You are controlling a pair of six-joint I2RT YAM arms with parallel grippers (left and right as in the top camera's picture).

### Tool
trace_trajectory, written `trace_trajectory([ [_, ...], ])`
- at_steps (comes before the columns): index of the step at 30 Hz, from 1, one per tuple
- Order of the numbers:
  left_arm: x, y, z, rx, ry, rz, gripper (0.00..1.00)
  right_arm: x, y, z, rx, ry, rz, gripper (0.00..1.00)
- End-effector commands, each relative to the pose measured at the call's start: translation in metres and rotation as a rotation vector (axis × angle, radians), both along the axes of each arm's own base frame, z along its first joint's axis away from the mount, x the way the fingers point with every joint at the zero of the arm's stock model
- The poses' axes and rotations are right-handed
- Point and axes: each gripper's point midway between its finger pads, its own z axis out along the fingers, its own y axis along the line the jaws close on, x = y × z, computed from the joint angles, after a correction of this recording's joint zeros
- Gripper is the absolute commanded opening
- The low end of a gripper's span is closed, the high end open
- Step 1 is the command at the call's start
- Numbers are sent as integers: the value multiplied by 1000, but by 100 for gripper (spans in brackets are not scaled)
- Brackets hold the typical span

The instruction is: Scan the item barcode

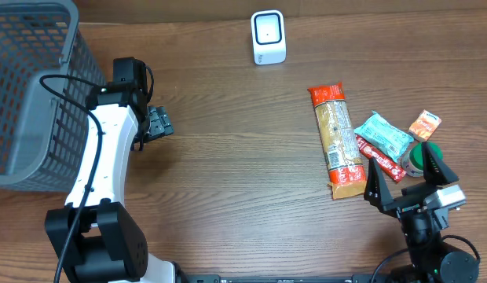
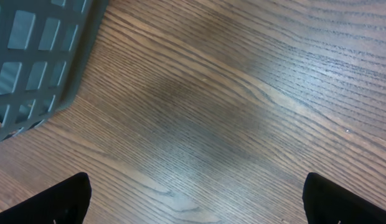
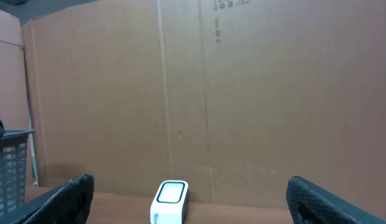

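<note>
Table (image 1: 243, 157): brown wood-grain surface with fine lines and a low sheen.
Basket (image 1: 80, 67), far left: grey moulded plastic lattice, matt.
Scanner (image 1: 268, 37), far centre: smooth white plastic, slightly glossy, with a pale, dark-rimmed window.
Long packet (image 1: 337, 141), right: clear and orange plastic film, glossy.
Teal packet (image 1: 383, 135) and red bar wrapper (image 1: 379, 157): crinkled, shiny film.
Left arm (image 1: 110, 149): smooth white shell with black parts.
Back wall (image 3: 243, 93): matt brown cardboard.
</note>
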Motion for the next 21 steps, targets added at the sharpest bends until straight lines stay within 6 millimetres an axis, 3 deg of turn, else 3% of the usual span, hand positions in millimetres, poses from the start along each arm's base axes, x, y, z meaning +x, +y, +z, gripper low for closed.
trace_trajectory([
  [1, 4, -1, 12, 12, -33, -16, 100, -1, -1, -12, 11, -12, 1, 100],
  [4, 4, -1, 12, 12, -33, -16, 100, 4, -1, -25, 18, 20, -1, 100],
  [17, 4, -1, 12, 12, -33, -16, 100, 19, 0, -116, -10, 394, -2, 100],
  [21, 4, -1, 12, 12, -33, -16, 100, 19, 0, -118, -10, 401, -3, 100],
])
